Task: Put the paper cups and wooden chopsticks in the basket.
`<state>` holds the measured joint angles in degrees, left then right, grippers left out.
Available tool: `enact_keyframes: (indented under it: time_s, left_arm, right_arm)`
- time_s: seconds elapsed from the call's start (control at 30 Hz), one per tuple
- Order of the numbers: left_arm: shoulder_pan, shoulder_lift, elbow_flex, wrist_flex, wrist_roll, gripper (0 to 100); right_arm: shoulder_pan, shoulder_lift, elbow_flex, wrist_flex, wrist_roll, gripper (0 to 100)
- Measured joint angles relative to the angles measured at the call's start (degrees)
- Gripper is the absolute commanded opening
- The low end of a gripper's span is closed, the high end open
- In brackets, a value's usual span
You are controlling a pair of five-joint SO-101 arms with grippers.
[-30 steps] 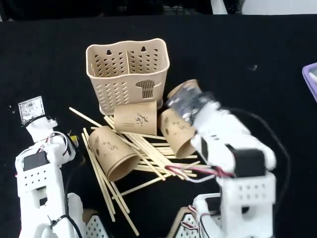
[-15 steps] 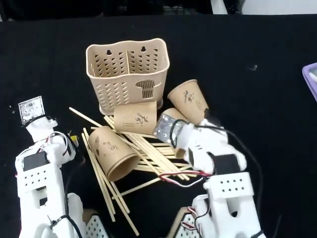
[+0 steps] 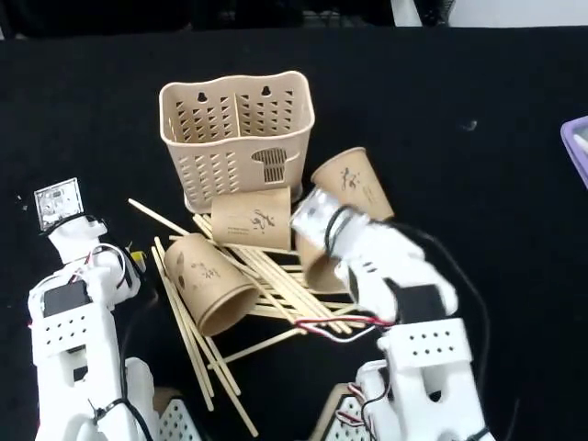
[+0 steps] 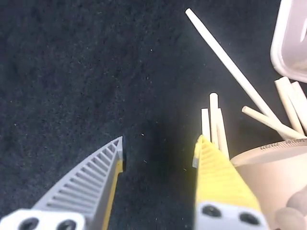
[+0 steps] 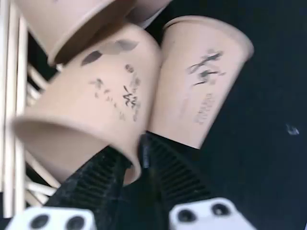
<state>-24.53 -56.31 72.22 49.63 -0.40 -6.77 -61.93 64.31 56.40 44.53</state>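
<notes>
The beige slotted basket [image 3: 237, 138] stands upright at the back. In front of it, one paper cup [image 3: 253, 219] lies on its side and another [image 3: 209, 280] rests on the scattered wooden chopsticks [image 3: 276, 285]. A third cup [image 3: 354, 184] lies to the right. My right arm [image 3: 367, 262] hangs over a fourth cup [image 3: 317, 266]. In the right wrist view my right gripper [image 5: 142, 143] is shut on that cup's [image 5: 96, 105] rim, beside the neighbouring cup [image 5: 201, 96]. My left gripper [image 4: 159, 143] is open over bare table, next to chopstick ends [image 4: 213, 120] and a cup rim [image 4: 268, 163].
A purple container [image 3: 577, 142] sits at the table's right edge. The basket's corner [image 4: 292, 38] shows in the left wrist view. Black table lies open behind and to the right of the basket. The left arm [image 3: 73, 303] stands at the front left.
My right arm swung left from the rightmost cup and came down over the cup beside it, its gripper closing on the rim. The left arm has not moved.
</notes>
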Motion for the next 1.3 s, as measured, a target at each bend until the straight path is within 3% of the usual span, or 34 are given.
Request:
enact_keyframes:
  time_s: [0.3, 0.43, 0.63, 0.8, 0.97, 1.3]
  left_arm:
    - [0.0, 0.0, 0.0, 0.0, 0.0, 24]
    - [0.0, 0.0, 0.0, 0.0, 0.0, 24]
    - [0.0, 0.0, 0.0, 0.0, 0.0, 24]
    - [0.0, 0.0, 0.0, 0.0, 0.0, 24]
    - [0.0, 0.0, 0.0, 0.0, 0.0, 24]
    - [0.0, 0.0, 0.0, 0.0, 0.0, 24]
  right_arm:
    - [0.09, -0.09, -31.38, 21.27, -16.35, 1.0]
    - [0.09, -0.09, -41.93, 20.22, -25.49, 1.0]
    - [-2.99, 11.34, -54.24, 9.14, -39.56, 1.1]
    - [-8.97, 24.88, -65.49, 4.92, -40.97, 1.1]
    - [-9.76, 41.23, -76.75, 5.19, -41.05, 1.1]
    - [-8.79, 65.41, -98.81, 22.24, -41.41, 1.2]
